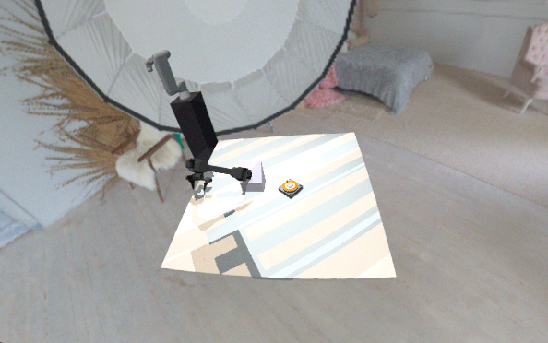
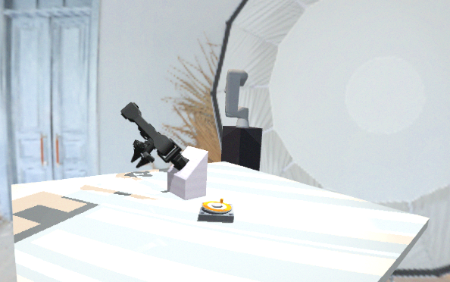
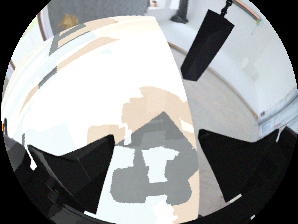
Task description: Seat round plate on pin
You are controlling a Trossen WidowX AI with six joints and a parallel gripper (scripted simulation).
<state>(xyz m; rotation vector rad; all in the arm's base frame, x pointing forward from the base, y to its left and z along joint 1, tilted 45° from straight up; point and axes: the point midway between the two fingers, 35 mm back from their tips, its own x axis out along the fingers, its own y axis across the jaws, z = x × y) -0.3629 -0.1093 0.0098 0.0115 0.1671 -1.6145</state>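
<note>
- The pincer [image 2: 141, 159] is hanging released — its two dark fingers are standing wide apart with nothing between them, only patterned table top [image 3: 87, 70] showing through the gap in the wrist view.
- It is pointing downward above the table, near the edge by the arm's pale block mount [image 2: 189, 174].
- The round plate [image 2: 216, 206], white with an orange rim, is sitting well apart from the pincer, beyond the block mount on the side away from it.
- The plate is resting on its dark square base [image 2: 215, 217]; the orange tab [image 2: 222, 200] is sticking up at the plate's far rim in the exterior view.
- The pin and the hole are too small to make out — whether the plate is lying flat, I cannot tell.
- Nothing of the arm [image 2: 151, 133] is touching the plate.
</note>
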